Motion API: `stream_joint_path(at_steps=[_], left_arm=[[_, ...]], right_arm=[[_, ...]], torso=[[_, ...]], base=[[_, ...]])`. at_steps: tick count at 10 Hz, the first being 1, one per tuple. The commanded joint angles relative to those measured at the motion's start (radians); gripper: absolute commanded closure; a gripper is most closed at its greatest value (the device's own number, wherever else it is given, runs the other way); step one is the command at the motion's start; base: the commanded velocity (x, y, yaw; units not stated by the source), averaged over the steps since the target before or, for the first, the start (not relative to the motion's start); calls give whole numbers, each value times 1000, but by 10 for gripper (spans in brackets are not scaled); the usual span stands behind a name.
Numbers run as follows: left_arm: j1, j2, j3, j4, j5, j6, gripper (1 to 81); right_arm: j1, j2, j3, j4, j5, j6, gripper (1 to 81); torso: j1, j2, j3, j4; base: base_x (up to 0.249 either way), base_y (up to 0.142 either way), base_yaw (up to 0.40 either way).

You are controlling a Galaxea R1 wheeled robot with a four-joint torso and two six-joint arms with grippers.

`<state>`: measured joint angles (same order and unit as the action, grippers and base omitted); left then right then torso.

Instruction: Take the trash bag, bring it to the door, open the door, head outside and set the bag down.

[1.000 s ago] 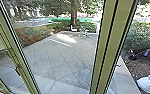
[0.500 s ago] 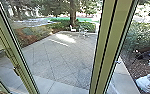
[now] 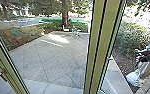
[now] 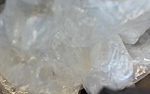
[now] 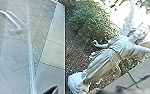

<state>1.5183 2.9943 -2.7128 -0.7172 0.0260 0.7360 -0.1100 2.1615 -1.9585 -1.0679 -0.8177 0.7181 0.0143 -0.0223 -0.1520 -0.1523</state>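
**Crumpled, translucent whitish plastic trash bag (image 4: 73,50) close against the left wrist camera, pale-green door frame (image 3: 94,50) ahead**

The trash bag is a loose, creased film with shiny folds. Pale, rounded shapes blur together in it; whether they are contents or folds, I cannot tell. Its mouth cannot be picked out, so which way it points is unclear, and no long axis can be read. I cannot tell whether the left end effector is open, closed or gripping the bag.

The door frame stands as paired uprights with a dark seam between them, slanting in the head view. To its right, the dark right end effector (image 3: 139,54) overlaps the white winged statue (image 3: 143,71); whether it is open or closed, I cannot tell. The statue's long axis runs up from its rounded base to the wing, and a leafy green bush (image 3: 132,37) grows near it.

Left of the door frame lies the grey paved patio (image 3: 48,62), then a second pale-green upright (image 3: 12,82) bearing a small dark latch (image 3: 3,76). Beyond the patio are a brown tree trunk (image 3: 65,15) and a small white seat (image 3: 65,29).
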Motion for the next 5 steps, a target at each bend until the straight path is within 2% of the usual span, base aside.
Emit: stream_joint_path(at_steps=[1, 2, 3, 5], left_arm=[[-17, -3, 1, -14, 89, 3, 811], [-16, -1, 1, -14, 89, 3, 811], [-16, -1, 1, -13, 89, -7, 811], [-14, -3, 1, -13, 89, -18, 811]], right_arm=[[150, -13, -66, -69, 12, -37, 10], [149, -12, -97, -75, 50, -61, 10], [149, -12, -127, -104, 93, -68, 10], [149, 23, -231, -177, 138, -69, 10]], torso=[[0, 0, 0, 1], [0, 0, 0, 0], [0, 0, 0, 1], [0, 0, 0, 1]], base=[[0, 0, 0], [0, 0, 0], [0, 0, 0], [0, 0, 0]])
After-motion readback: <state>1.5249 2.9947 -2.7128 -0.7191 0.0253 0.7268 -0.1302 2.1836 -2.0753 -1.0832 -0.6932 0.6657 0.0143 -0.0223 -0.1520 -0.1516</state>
